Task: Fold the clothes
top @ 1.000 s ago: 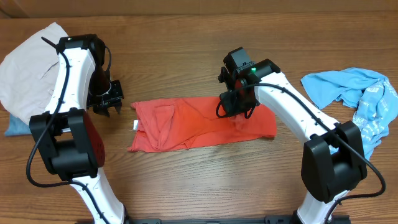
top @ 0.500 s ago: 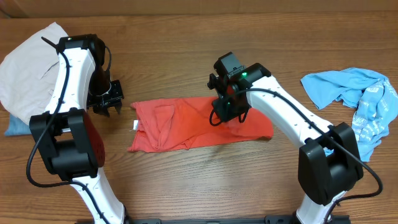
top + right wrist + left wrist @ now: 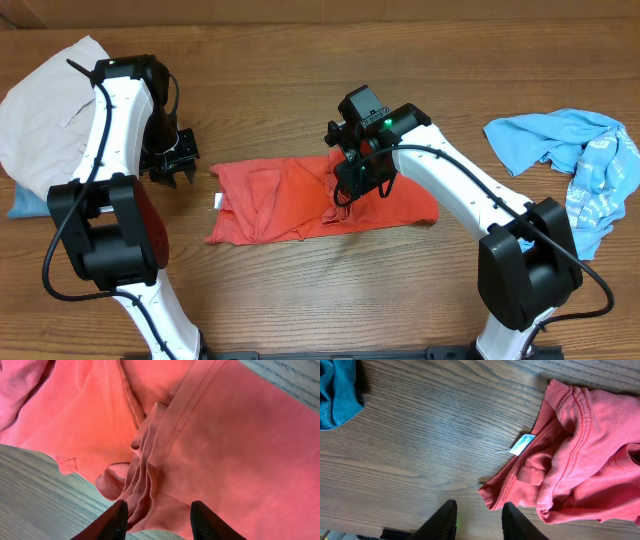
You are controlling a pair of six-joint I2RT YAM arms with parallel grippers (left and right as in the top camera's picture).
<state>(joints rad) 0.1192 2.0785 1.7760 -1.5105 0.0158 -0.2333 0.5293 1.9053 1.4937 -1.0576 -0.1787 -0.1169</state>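
Looks barely under way. Shows the red-orange T-shirt [image 3: 270,200] laid across the middle of the table [image 3: 320,60] as a long band, seemingly doubled lengthwise yet rumpled, with the white neck tag [image 3: 522,444] poking off its left end. Has the right pincer [image 3: 160,507] over the band's middle, jaws apart, straddling a bunched ridge of cloth without clamping it. Holds the left pincer [image 3: 479,510] spread and empty over bare wood, just beside the collar corner. Leaves the light sky-blue shirt [image 3: 540,140] crumpled at the far right, partly under the right arm, so probably more than half of the work to come. Offers open wood in front of and behind the band for a crosswise fold. Hems in the left side with beige trousers [image 3: 40,100] and denim-blue jeans [image 3: 337,390], both apart from the T-shirt.
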